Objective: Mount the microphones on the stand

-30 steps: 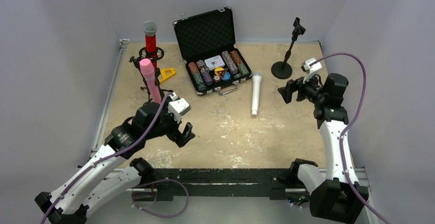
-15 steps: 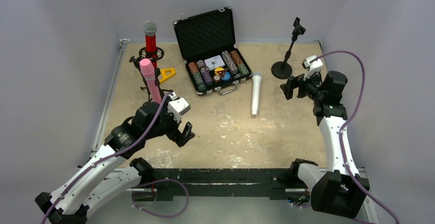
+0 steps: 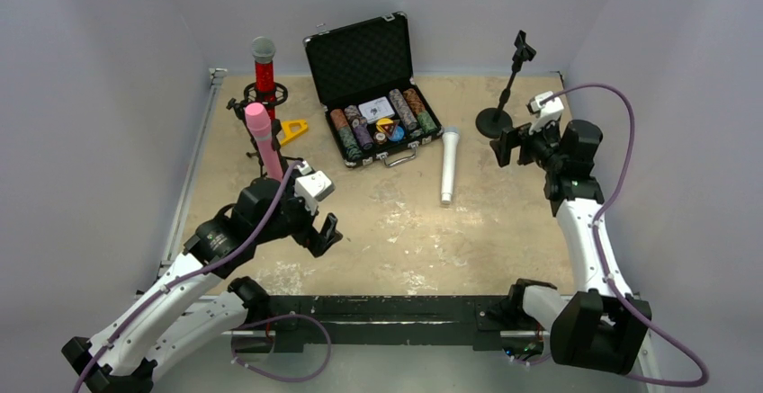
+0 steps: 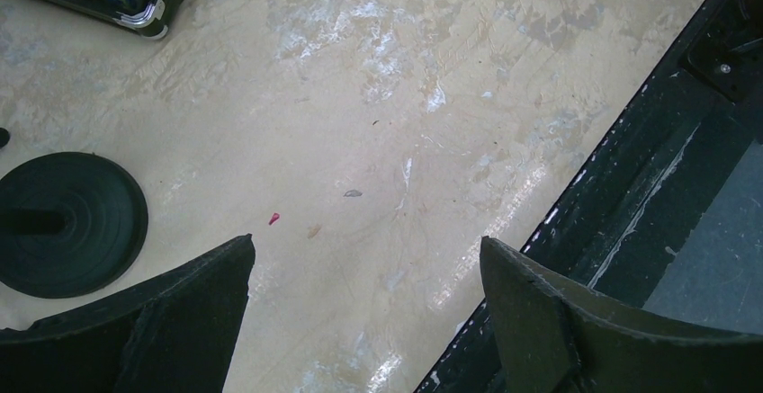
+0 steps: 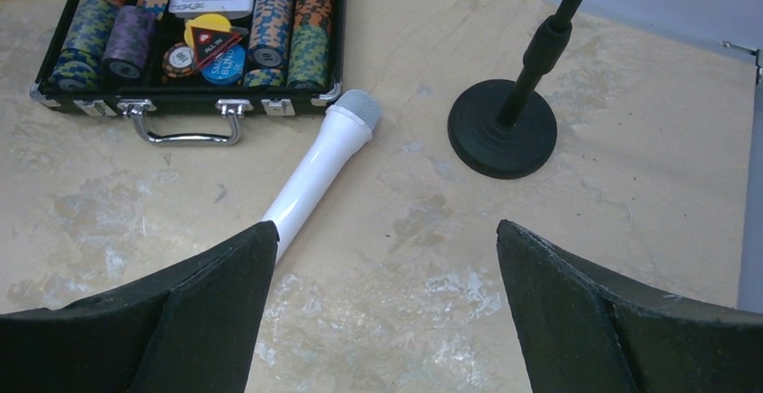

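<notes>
White microphone (image 3: pixel 447 166) flat on the worktop (image 3: pixel 405 222) mid-frame, head beside the chip case (image 3: pixel 360 60), apart from the stand (image 3: pixel 494 123) upper right; pink microphone (image 3: pixel 261 137) and red microphone (image 3: pixel 264 78) upright upper left. Left end effector (image 4: pixel 364 242) and right end effector (image 5: pixel 387 227) both spread wide, gripping nothing. Legible in the case: "ALL IN".

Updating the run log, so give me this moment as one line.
red microphone: mounted upright; pink microphone: mounted upright; white microphone: flat on table; round-base stand: empty; left end effector: open; right end effector: open
</notes>
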Motion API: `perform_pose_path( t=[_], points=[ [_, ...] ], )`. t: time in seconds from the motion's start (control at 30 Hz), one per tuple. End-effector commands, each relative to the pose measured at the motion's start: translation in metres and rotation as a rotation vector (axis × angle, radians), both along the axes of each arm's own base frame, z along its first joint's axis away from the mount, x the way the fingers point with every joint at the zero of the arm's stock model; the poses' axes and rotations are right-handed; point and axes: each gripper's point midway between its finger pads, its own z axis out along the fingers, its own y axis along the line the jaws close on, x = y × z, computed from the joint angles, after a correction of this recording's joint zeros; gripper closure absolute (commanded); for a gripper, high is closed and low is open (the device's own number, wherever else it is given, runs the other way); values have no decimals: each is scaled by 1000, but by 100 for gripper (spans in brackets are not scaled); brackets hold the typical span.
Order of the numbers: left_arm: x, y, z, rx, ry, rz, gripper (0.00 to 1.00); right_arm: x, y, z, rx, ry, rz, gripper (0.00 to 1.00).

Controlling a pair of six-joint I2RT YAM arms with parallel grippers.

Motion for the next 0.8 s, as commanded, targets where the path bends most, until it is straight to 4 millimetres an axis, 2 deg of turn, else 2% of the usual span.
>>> perform_pose_path(
  t=[0.0,0.23,0.33,0.47,0.53,0.6,0.77],
  points=[
    [8,-2,3,-10,-32,-1,1,28,-10,36,28,-108,-139,6],
    [8,-1,2,-8,-33,5,1,68,-24,40,35,-120,-375,5],
    [9,-2,0,-4,-27,3,1,87,-29,50,89,-125,-438,5],
    [10,-1,-1,-3,-25,8,1,116,-31,55,102,-137,-448,5],
    [12,0,-1,-4,-28,14,1,131,-27,55,113,-135,-429,5],
    [13,1,-2,-1,-28,18,1,144,-16,56,126,-128,-365,10],
    [16,1,-5,5,-16,22,1,170,-18,54,112,-138,-377,11]
  ],
)
